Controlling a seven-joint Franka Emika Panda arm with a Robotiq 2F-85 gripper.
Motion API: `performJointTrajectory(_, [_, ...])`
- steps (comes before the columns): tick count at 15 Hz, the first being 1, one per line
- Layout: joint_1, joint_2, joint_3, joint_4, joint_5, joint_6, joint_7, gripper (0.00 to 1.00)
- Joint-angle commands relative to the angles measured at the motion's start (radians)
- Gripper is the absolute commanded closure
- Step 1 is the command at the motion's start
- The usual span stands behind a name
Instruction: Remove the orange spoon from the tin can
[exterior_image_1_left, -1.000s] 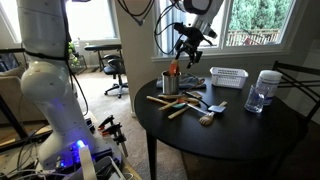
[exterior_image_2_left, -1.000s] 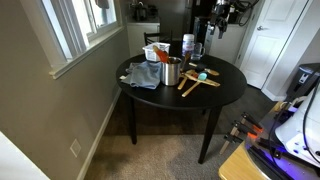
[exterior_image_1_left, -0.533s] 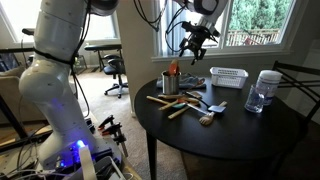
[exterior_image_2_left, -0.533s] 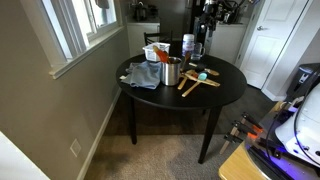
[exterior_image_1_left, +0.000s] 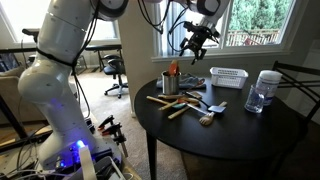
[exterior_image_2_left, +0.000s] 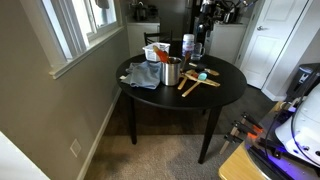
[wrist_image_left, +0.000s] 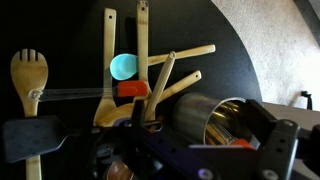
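The tin can (exterior_image_1_left: 170, 84) stands upright near the table's edge, and the orange spoon (exterior_image_1_left: 172, 69) sticks up out of it. Both also show in an exterior view, can (exterior_image_2_left: 171, 71) and spoon (exterior_image_2_left: 163, 55). My gripper (exterior_image_1_left: 194, 46) hangs open and empty well above the table, up and to one side of the can. In the wrist view the can (wrist_image_left: 200, 118) lies between my open fingers (wrist_image_left: 198, 140), far below. A bit of orange (wrist_image_left: 243, 142) shows at its rim.
Pale wooden utensils (exterior_image_1_left: 176, 104), a teal-headed spoon (wrist_image_left: 123, 66) and a black spatula (wrist_image_left: 30, 138) lie beside the can. A white slatted basket (exterior_image_1_left: 228, 76) and a clear jar (exterior_image_1_left: 264, 90) stand farther along the round black table (exterior_image_1_left: 240, 135). A blue cloth (exterior_image_2_left: 142, 75) lies near the can.
The arm has swung a little sideways toward the spot above the can. The gripper stays open. Nothing on the table has moved.
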Motion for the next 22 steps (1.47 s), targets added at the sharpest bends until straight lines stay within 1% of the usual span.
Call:
performJointTrajectory(1, [-0.019, 0.002, 0.026, 0.006, -0.012, -0.003, 0.006, 0.0])
performJointTrajectory(10, [-0.019, 0.002, 0.026, 0.006, -0.012, -0.003, 0.006, 0.0])
performJointTrajectory(14, [-0.022, 0.074, 0.045, 0.108, 0.001, 0.002, 0.001, 0.0])
performJointTrajectory(19, [-0.03, 0.203, 0.088, 0.308, 0.003, -0.01, -0.002, 0.0])
performJointTrajectory(20, [-0.028, 0.228, 0.097, 0.35, 0.0, -0.011, -0.004, 0.0])
performJointTrajectory(21, [-0.01, 0.248, 0.083, 0.381, 0.01, -0.007, -0.012, 0.0])
performJointTrajectory(22, [-0.003, 0.268, 0.09, 0.415, 0.006, -0.003, -0.012, 0.0])
